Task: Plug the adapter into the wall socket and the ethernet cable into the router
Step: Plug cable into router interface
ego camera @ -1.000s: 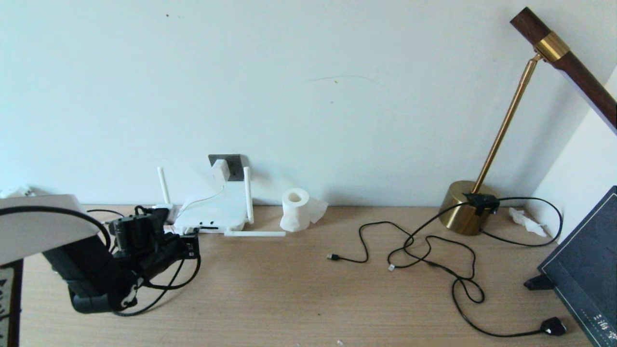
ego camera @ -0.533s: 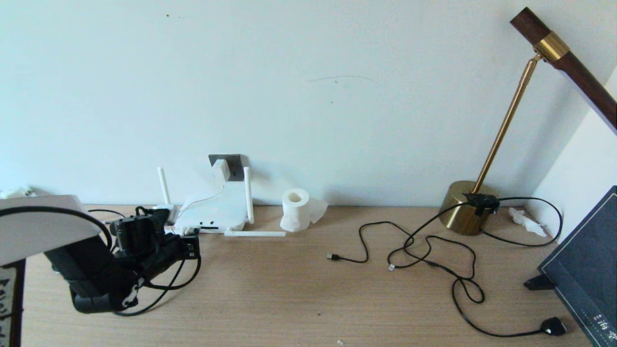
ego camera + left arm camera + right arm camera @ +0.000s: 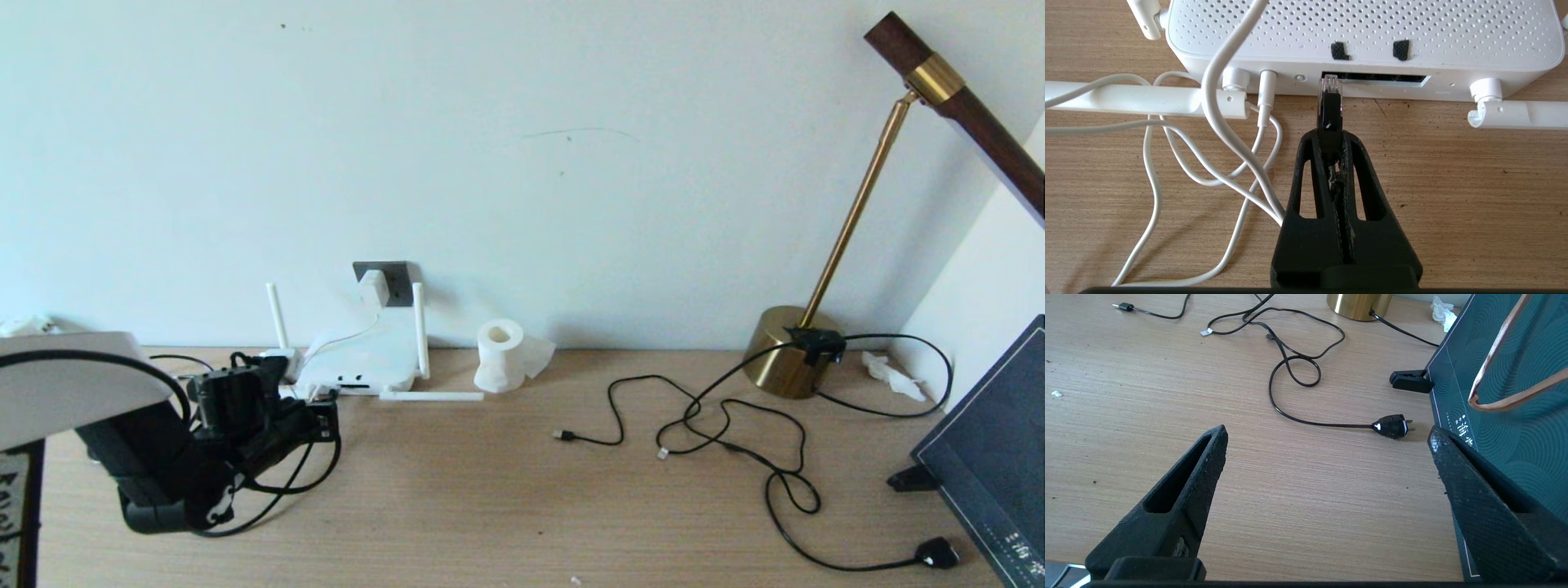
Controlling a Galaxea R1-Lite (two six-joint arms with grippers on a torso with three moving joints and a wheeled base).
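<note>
The adapter (image 3: 372, 287) sits in the socket (image 3: 393, 280) (done, I'd say). The left gripper (image 3: 1331, 141), clamped on the cable plug (image 3: 1328, 87), needs a straight push into the router (image 3: 1363, 36) port.

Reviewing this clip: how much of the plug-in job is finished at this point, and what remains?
Done: the adapter sits on the wall socket. In hand: the left gripper is shut on the ethernet cable, its clear plug tip right at the router port slot; whether it has entered is unclear. Left: seat the plug and let go. The right gripper is open above the table.
</note>
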